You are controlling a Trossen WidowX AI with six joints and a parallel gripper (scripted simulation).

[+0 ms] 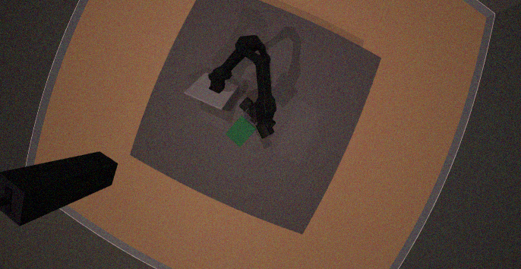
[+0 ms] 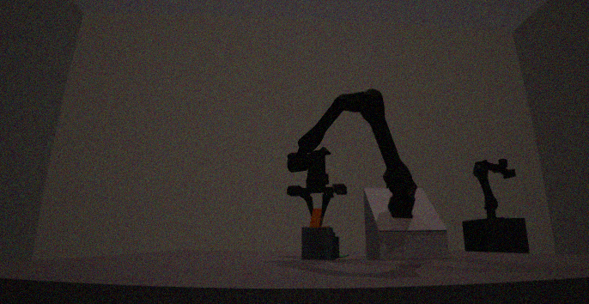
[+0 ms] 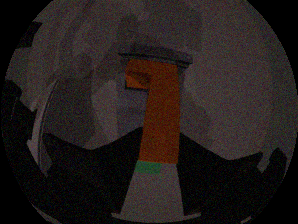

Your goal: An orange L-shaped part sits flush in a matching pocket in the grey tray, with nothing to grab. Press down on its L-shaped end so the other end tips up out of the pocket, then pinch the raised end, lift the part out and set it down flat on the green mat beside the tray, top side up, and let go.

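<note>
Orange plastic is showing between the dark fingers: the gripper (image 2: 316, 213) is clamping partway closed on the raised end of the L-shaped part (image 2: 316, 218), which is standing steeply above the grey tray (image 2: 319, 243), its lower end apparently just clearing or still touching the pocket; the dim side view is not settling which. In the wrist view the part (image 3: 158, 116) is running as a straight bar away from the fingers toward the tray, its short leg branching off at the far end. From above, the arm is hiding both part and tray, and the green mat (image 1: 240, 131) is lying just beside the gripper, toward the grey surface's near edge. The part is looking stiff, light and smooth-faced, so it is likely to swing or slip if pinched only at the tip. A hold across the bar's flat sides, a little below the raised end, is looking safest for laying it flat.
</note>
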